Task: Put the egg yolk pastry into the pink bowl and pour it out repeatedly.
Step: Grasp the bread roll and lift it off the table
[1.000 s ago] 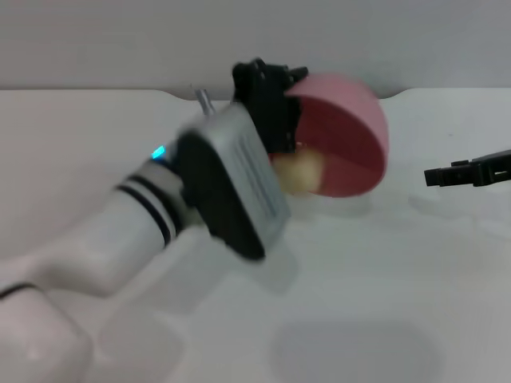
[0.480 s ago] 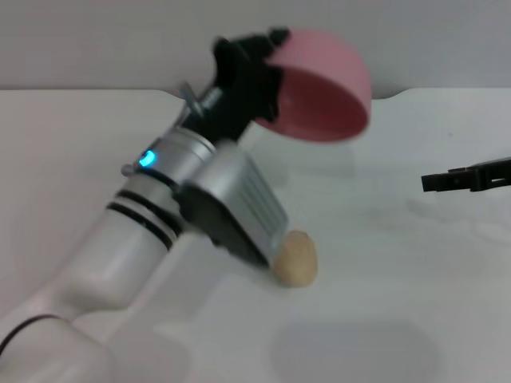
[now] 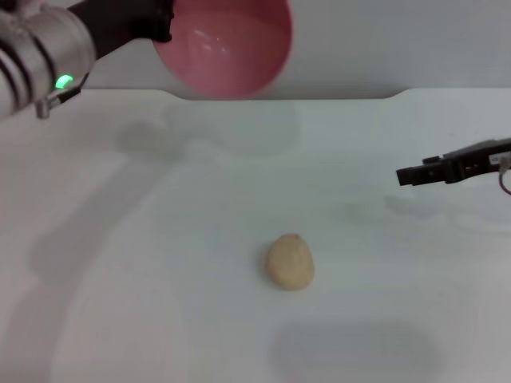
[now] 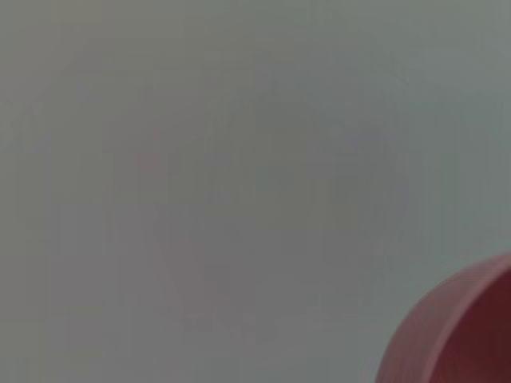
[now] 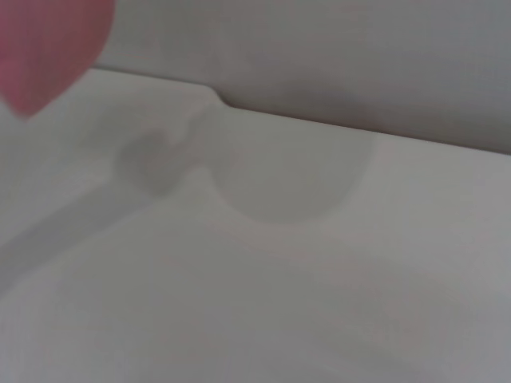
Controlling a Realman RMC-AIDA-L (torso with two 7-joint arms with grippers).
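The egg yolk pastry (image 3: 290,262) lies on the white bench (image 3: 160,303). Well above and behind it, the left gripper (image 3: 164,20) fingers clamp the empty pink bowl (image 3: 225,44) rim. Right of the pastry, the right gripper (image 3: 407,175) hovers; its finger state cannot be told.

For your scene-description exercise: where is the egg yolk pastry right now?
In the head view, the egg yolk pastry lies alone on the white table, near centre, well below the raised pink bowl.
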